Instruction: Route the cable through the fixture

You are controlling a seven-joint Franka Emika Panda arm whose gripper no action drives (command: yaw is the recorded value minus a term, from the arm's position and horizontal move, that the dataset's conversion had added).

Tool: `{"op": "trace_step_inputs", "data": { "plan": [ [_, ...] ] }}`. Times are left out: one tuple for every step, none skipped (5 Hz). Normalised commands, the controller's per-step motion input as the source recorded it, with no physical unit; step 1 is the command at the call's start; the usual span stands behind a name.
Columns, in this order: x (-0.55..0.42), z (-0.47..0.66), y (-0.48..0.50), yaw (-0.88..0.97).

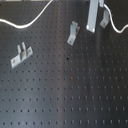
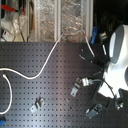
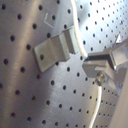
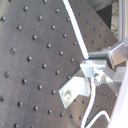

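Cable (image 2: pixel 47 60): white, curving across the black pegboard (image 2: pixel 45 95), pinched partway along between closed gripper (image 4: pixel 89 64) fingers beside a metal bracket (image 4: pixel 75 90). Two further brackets (image 1: pixel 21 55) well apart.

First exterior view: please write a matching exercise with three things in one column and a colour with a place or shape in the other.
Things:
1. cable
2. perforated board
3. lone bracket

Descriptions:
a. black, under everything
b. silver, at the first exterior view's left
c. white, curved

Pairs: 1-c; 2-a; 3-b
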Motion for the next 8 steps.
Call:
{"op": "trace_step_inputs", "data": {
  "plan": [
    [0.192,0.17,-0.031,-0.01],
    [0.147,0.39,0.131,-0.04],
    [0.054,0.51,0.108,-0.04],
    [-0.007,0.47,0.092,-0.01],
    [-0.043,0.47,0.033,0.0],
    [-0.162,0.36,-0.177,0.0],
    [-0.214,0.19,-0.406,0.0],
    [-0.105,0.01,-0.178,0.0]
  ]
}}
